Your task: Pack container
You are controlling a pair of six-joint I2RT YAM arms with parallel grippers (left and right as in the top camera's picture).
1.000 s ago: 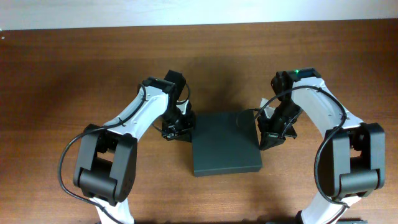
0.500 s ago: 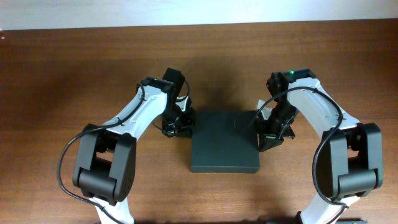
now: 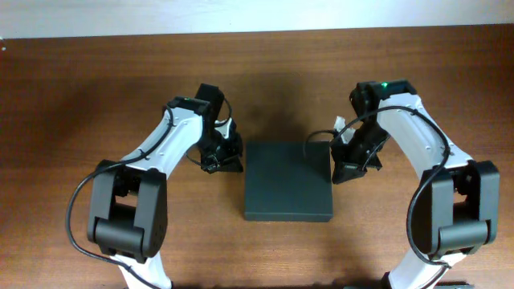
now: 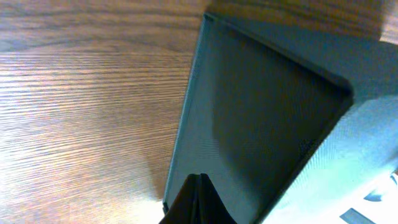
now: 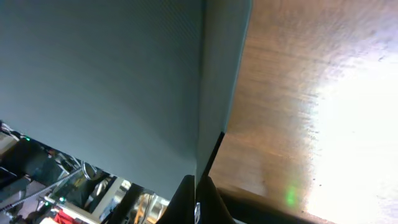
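The container (image 3: 289,181) lies flat mid-desk (image 3: 96,80), the left end effector (image 3: 229,164) just beside its left edge, the right end effector (image 3: 340,172) against its right edge, both pinched shut and empty.

I see left arm (image 3: 165,146) bent inward | left gripper (image 3: 222,163) jaws pressed together, tip pointing right | right arm (image 3: 419,138) bent inward | right gripper (image 3: 344,170) jaws pressed together, tip pointing near-left
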